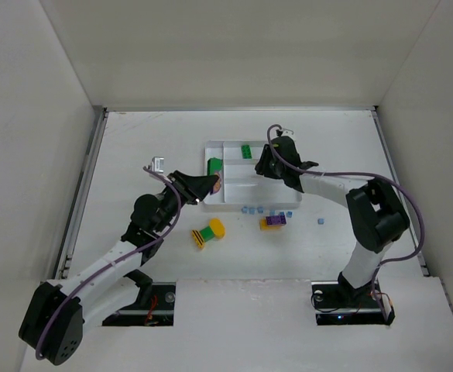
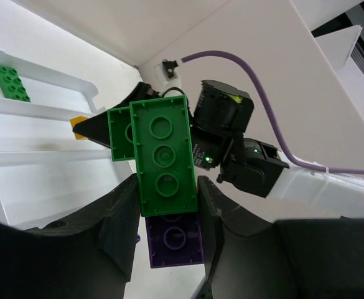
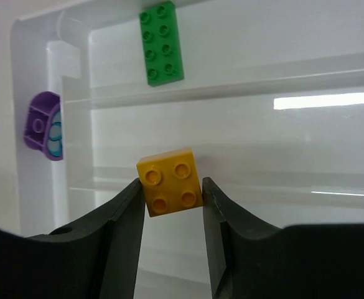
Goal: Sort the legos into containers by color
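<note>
My left gripper (image 2: 167,187) is shut on a green lego (image 2: 162,152) with a purple lego (image 2: 177,242) stuck beneath it. It holds them at the left end of the white tray (image 1: 276,195). In the top view this left gripper (image 1: 209,184) shows the green lego (image 1: 214,165) at its tips. My right gripper (image 3: 170,187) is shut on a small yellow-orange lego (image 3: 170,180) above a middle compartment (image 3: 262,137). Seen from above, the right gripper (image 1: 263,165) hangs over the tray's middle. One green lego (image 3: 162,42) lies in the far compartment.
On the table in front of the tray lie a green-and-yellow lego pair (image 1: 208,232), a purple-and-yellow pair (image 1: 273,222) and several tiny light-blue legos (image 1: 251,209). A purple rounded piece (image 3: 43,126) sits at the tray's end wall. White walls enclose the table.
</note>
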Tool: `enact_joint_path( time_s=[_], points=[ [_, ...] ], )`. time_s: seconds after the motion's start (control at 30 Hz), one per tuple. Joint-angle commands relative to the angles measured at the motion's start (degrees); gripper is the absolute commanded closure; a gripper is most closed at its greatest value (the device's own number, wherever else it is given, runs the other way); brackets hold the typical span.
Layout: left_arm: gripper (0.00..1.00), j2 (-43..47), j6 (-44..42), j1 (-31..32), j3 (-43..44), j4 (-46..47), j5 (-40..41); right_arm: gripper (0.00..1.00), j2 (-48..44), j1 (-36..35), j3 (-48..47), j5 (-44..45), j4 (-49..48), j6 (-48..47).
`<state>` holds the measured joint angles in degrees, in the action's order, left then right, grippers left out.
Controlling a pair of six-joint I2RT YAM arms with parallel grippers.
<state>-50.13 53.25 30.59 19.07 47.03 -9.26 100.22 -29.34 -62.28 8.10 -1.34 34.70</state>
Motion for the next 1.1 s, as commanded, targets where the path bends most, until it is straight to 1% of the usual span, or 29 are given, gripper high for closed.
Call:
enact_joint_path(
  time_s=[0.0,0.13,0.2,0.23,0.27,0.33,0.4,0.5,0.6,0.67,0.73,0.8,0.87,0.93,1.07],
  points=[
    [0.76,0.12,0.62,0.92,-0.44,3.42,-1.38,0.65,0.93,-0.23,-4.25,3.59,1.52,-3.58],
    [0.76,0.29,0.89,1.53,-0.70,3.69,-1.29,0.65,2.17,0.03,-5.04,4.21,1.00,-4.02],
    [0.76,0.56,1.15,1.45,-0.61,3.25,-1.47,0.62,2.52,0.21,-5.22,4.29,0.56,-4.11],
    [0.76,0.82,1.15,1.36,-0.70,3.16,-1.64,0.58,2.69,0.30,-5.39,4.29,0.38,-4.11],
    [0.76,1.17,1.24,1.36,-1.05,3.33,-1.73,0.51,2.78,0.38,-5.39,4.38,0.20,-4.20],
    [0.76,1.70,1.50,1.53,-1.40,3.42,-1.47,0.43,2.35,0.38,-5.05,4.12,-0.24,-4.55],
    [0.76,1.79,1.85,1.53,-1.40,3.16,-1.82,0.37,1.73,0.47,-4.52,4.03,-0.67,-4.99],
    [0.76,2.49,2.29,1.01,-1.84,3.16,-2.34,0.36,-1.60,0.21,-2.68,3.86,-1.03,-4.90],
    [0.75,2.75,3.43,0.48,-2.28,3.42,-2.61,0.36,-9.14,-0.40,1.97,2.46,-4.18,-3.33],
    [0.75,2.84,4.31,-0.13,-2.54,3.95,-3.83,0.37,-14.85,-1.72,6.80,-1.83,-10.74,-0.70],
    [0.75,3.11,5.36,-0.57,-3.25,5.61,-3.67,0.34,-19.35,-2.34,12.16,-9.46,-20.84,2.38],
    [0.75,3.02,6.85,-1.01,-3.34,7.37,-4.01,0.31,-21.21,-2.34,16.03,-17.73,-30.69,6.94],
    [0.75,2.84,8.17,-1.54,-3.07,8.25,-4.98,0.28,-20.78,-2.43,18.33,-24.06,-40.17,13.25],
    [0.75,2.93,8.71,-1.37,-3.25,9.05,-5.07,0.25,-18.76,-2.43,19.39,-28.03,-47.92,19.24],
    [0.75,2.84,10.02,-1.10,-3.34,9.31,-5.16,0.19,-12.00,-2.43,19.31,-35.68,-64.62,29.44]
  ],
)
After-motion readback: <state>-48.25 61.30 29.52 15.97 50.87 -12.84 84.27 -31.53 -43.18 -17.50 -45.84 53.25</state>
